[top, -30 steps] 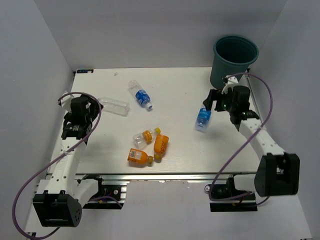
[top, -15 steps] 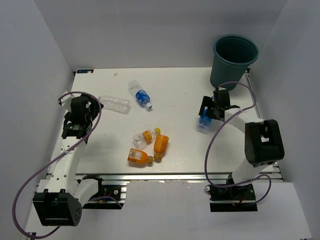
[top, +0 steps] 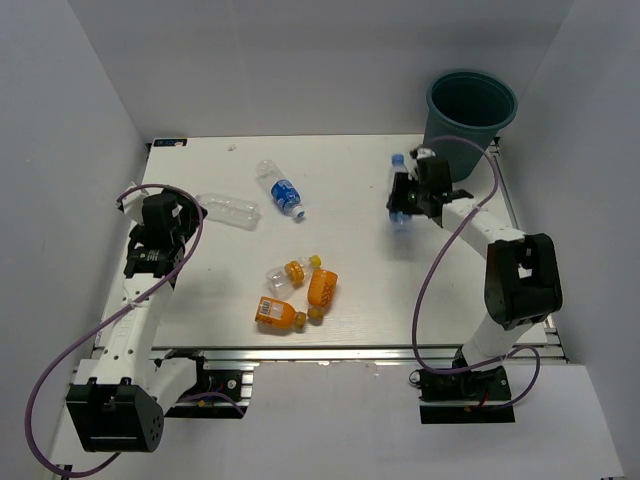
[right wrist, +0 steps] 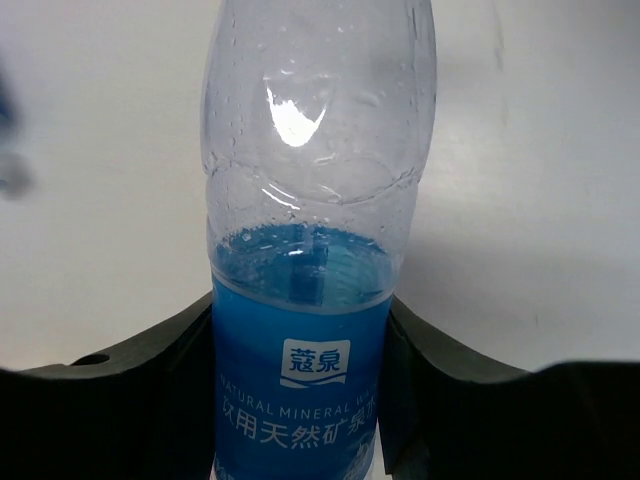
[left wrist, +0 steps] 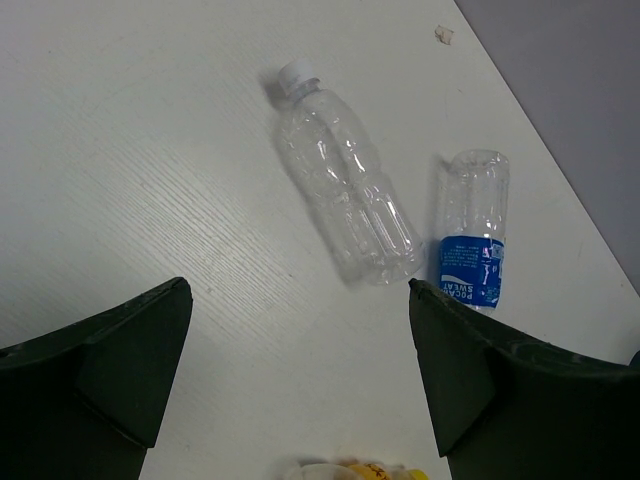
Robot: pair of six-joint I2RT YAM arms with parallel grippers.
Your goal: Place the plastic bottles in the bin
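My right gripper [top: 408,192] is shut on a clear bottle with a blue label [right wrist: 305,230], held off the table just left of the dark teal bin [top: 470,112]. In the right wrist view both black fingers [right wrist: 150,380] press against the label. My left gripper [top: 163,216] is open at the left edge, with nothing between its fingers [left wrist: 120,360]. Ahead of it lie a plain clear bottle [left wrist: 345,190] and another blue-labelled bottle [left wrist: 472,240]. Two orange bottles [top: 322,287] and a clear one with an orange label lie together in the middle near the front.
The bin stands at the far right corner, at the table's edge. White walls close in the table on the left, back and right. A small white scrap [left wrist: 444,35] lies near the back edge.
The right gripper closed on the blue-labelled bottle and lifted it away from the table. The left arm has not moved.
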